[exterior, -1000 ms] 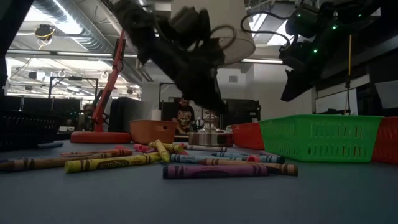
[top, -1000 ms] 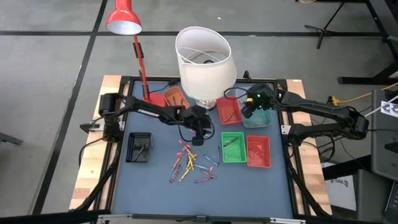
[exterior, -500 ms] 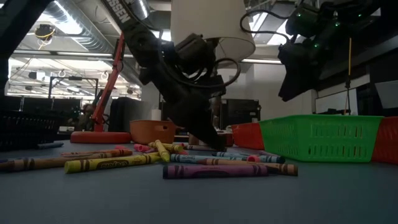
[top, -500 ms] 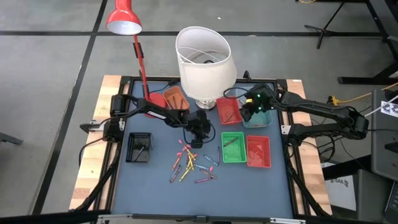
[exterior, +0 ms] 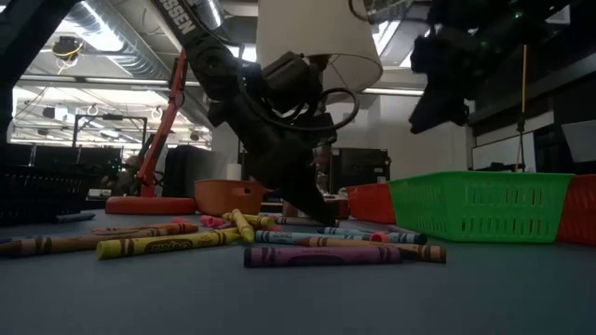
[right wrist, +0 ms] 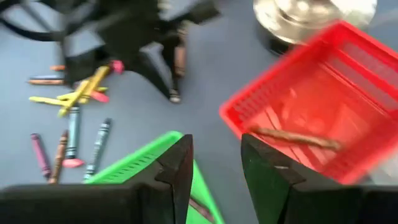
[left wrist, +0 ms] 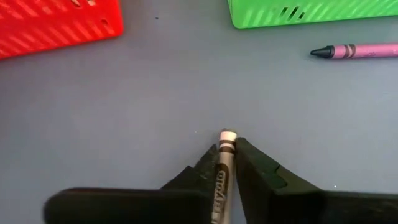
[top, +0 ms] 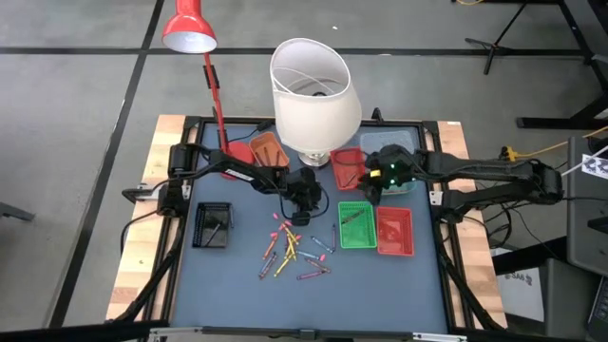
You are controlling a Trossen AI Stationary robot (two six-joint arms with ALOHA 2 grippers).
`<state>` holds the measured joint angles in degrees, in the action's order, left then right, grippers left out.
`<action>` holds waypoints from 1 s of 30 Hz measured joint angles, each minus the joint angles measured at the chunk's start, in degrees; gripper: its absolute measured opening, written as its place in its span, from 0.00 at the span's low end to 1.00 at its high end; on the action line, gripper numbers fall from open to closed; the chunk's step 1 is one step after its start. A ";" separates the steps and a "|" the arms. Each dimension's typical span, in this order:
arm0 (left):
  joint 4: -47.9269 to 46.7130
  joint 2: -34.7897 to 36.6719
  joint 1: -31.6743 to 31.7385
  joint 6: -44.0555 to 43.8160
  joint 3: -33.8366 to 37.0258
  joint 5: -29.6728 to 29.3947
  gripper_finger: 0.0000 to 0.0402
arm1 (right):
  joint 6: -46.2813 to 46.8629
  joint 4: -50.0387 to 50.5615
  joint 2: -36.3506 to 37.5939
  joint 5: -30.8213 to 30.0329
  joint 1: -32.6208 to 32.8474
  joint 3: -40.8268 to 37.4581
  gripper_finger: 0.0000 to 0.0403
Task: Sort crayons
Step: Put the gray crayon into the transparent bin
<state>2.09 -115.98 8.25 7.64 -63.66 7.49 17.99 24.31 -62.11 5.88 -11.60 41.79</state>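
Several crayons (top: 290, 249) in mixed colours lie loose on the grey mat, also seen in the low view (exterior: 326, 253). My left gripper (top: 302, 211) is low over the mat at the pile's far side, shut on a grey-brown crayon (left wrist: 225, 155). My right gripper (right wrist: 214, 168) is open with nothing between its fingers. It hangs high over the gap between the far red tray (top: 349, 168) and the green tray (top: 356, 225). A pink crayon (left wrist: 354, 50) lies on the mat near the green tray. My left gripper pinches the grey-brown crayon between its two fingers, which lie along it, one on each side. Only the crayon's end (left wrist: 227, 137) sticks out past the fingertips (left wrist: 249, 155). The fingers slant down from the table's left. The crayon's end sits at the mat (right wrist: 175, 96).
A black tray (top: 212, 225) stands at the left and an orange tray (top: 269, 149) at the back. A teal tray (top: 404, 180) and a second red tray (top: 394, 231) stand at the right. A white lampshade (top: 313, 90) and a red desk lamp (top: 188, 28) rise at the back.
My left gripper has sunk to the mat at the far side of the crayon pile and then kept still. My right gripper has swung from above the teal tray toward the table's left and near edge, and now hangs by the far red tray.
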 joint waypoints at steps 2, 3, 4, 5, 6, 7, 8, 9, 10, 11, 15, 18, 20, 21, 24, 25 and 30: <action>-0.05 0.00 0.00 -0.01 0.00 -0.01 0.04 | 0.00 -2.07 0.00 -1.69 2.66 0.01 0.33; -0.07 0.00 0.00 -0.04 0.00 -0.02 0.02 | -0.02 -2.92 0.00 -2.50 3.88 0.01 0.33; -0.07 0.00 -0.09 -0.04 0.00 -0.02 0.02 | -0.01 -3.64 0.00 -3.43 5.06 0.01 0.33; -0.07 0.00 -0.17 -0.04 0.00 -0.19 0.01 | 0.01 -4.32 -0.02 -4.22 6.19 0.00 0.33; -0.09 0.00 -0.17 -0.04 0.00 -0.30 0.02 | -0.01 -4.85 -0.02 -5.09 7.22 0.01 0.33; -0.09 0.00 -0.19 -0.04 0.00 -0.29 0.02 | -0.05 -5.26 -0.02 -5.95 8.20 0.01 0.33; -0.09 0.00 -0.33 -0.31 0.00 -0.30 0.02 | -0.03 -5.35 -0.02 -6.67 9.16 0.01 0.33; -0.04 0.00 -0.49 -1.11 0.00 -0.46 0.02 | -0.05 -5.33 -0.02 -7.39 10.07 0.01 0.33; 0.08 0.00 -0.58 -1.90 0.00 -0.55 0.02 | -0.02 -5.33 -0.04 -7.99 10.88 0.00 0.33; 0.31 0.00 -0.75 -2.88 0.00 -0.55 0.02 | -0.03 -5.33 -0.04 -8.59 11.61 0.00 0.33; 1.67 -0.02 -1.38 -5.86 0.02 -0.90 0.01 | -0.02 -5.33 -0.04 -10.32 14.25 0.01 0.33; 5.04 -0.28 -1.90 -9.73 0.09 -0.86 0.01 | -0.03 -5.33 -0.04 -11.07 15.76 0.01 0.33; 7.97 -0.28 -2.30 -12.12 0.11 -0.75 0.01 | -0.01 -5.35 -0.04 -11.38 16.52 0.01 0.33; 9.31 -0.28 -2.51 -13.27 0.11 -0.68 0.01 | -0.03 -5.35 -0.04 -11.42 16.74 0.01 0.33; 12.19 -0.26 -3.15 -16.45 0.11 -0.59 0.01 | -0.01 -5.34 -0.04 -11.44 17.06 0.00 0.33; 13.13 -0.26 -3.40 -17.10 0.11 -0.55 0.01 | -0.01 -5.33 -0.04 -11.45 17.06 0.01 0.33; 15.38 -0.22 -4.31 -19.44 0.11 -0.63 0.01 | -0.01 -5.33 -0.04 -11.47 16.84 0.01 0.33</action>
<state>17.47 -116.20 3.94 -11.80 -63.55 6.85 17.98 18.98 -62.15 -5.58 5.23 41.80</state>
